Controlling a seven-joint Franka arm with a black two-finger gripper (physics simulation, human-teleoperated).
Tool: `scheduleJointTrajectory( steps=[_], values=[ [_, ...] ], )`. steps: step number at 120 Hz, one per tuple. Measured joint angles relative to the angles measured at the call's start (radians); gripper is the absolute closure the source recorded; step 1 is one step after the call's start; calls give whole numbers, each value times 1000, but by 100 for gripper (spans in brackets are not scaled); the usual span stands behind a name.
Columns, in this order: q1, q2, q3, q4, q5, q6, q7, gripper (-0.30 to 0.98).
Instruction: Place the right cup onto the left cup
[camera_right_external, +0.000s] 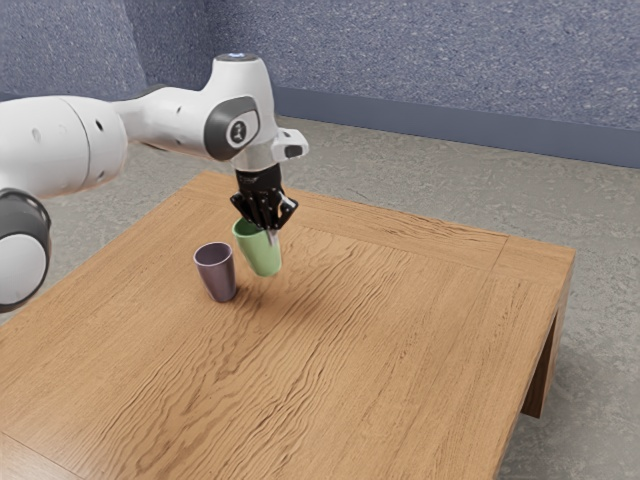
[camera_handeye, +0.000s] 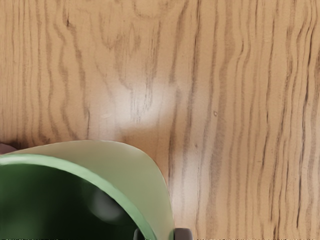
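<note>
Two cups are near the hand (camera_right_external: 271, 236). From the exterior view's left, the purple cup (camera_right_external: 217, 274) comes first, upright on the desk (camera_right_external: 400, 350), lower than the hand and just to one side of it. Next, directly beneath the hand, is the green cup (camera_right_external: 260, 256), tilted and close beside the purple one. The hand pinches its wall near the rim, one finger inside, the other outside.
</note>
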Motion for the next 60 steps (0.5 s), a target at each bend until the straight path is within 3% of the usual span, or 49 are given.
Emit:
scheduleJointTrajectory(
  steps=[60],
  values=[
    [9,-134,25,-72,21,-45,3,79]
  ],
)
